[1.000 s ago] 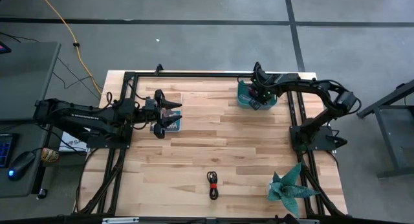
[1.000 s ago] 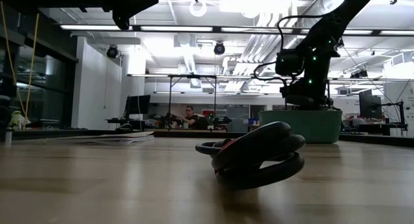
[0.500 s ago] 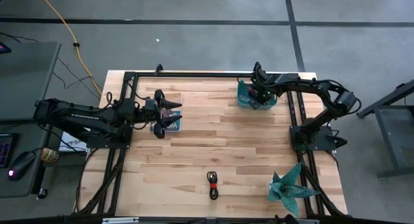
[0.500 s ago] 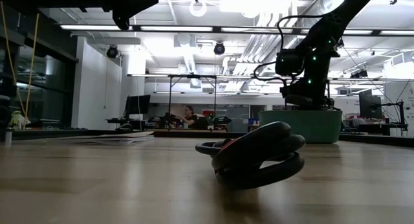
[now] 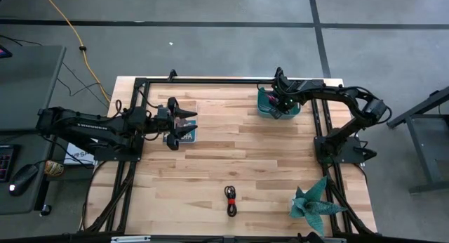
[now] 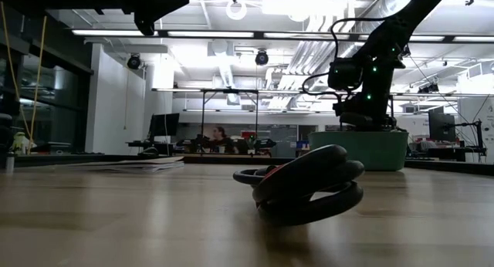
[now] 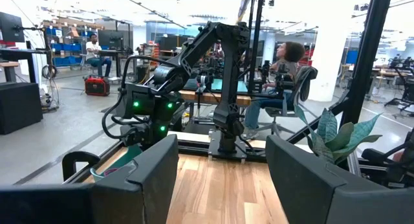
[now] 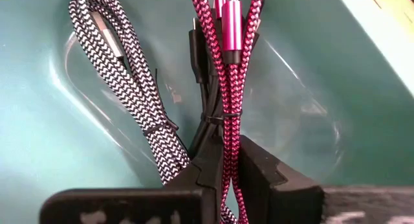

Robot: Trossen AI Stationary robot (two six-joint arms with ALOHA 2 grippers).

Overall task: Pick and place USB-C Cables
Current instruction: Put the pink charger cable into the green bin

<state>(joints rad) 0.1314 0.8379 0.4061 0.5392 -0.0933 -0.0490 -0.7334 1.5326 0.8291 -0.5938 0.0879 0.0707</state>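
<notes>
The right gripper (image 8: 225, 160) is pinched tight on the braided magenta-pink cable (image 8: 231, 75), its fingers closed on the folded strands down inside the teal plastic bin (image 5: 266, 106) at the table's far right corner. Compared with a second ago almost nothing has shifted — the arm sits at the same spot over the bin, so the release looks not yet made, though the cable is already where it belongs. Beside it in the bin lie a black-and-white braided cable (image 8: 132, 88) and a thin black cable (image 8: 198, 59). The left gripper (image 5: 184, 123) hangs half open and empty over the left side of the wooden table (image 5: 266, 166), unchanged. The coiled red-and-black cable (image 5: 230, 199) lies well apart near the front edge — likely the next one to fetch.
</notes>
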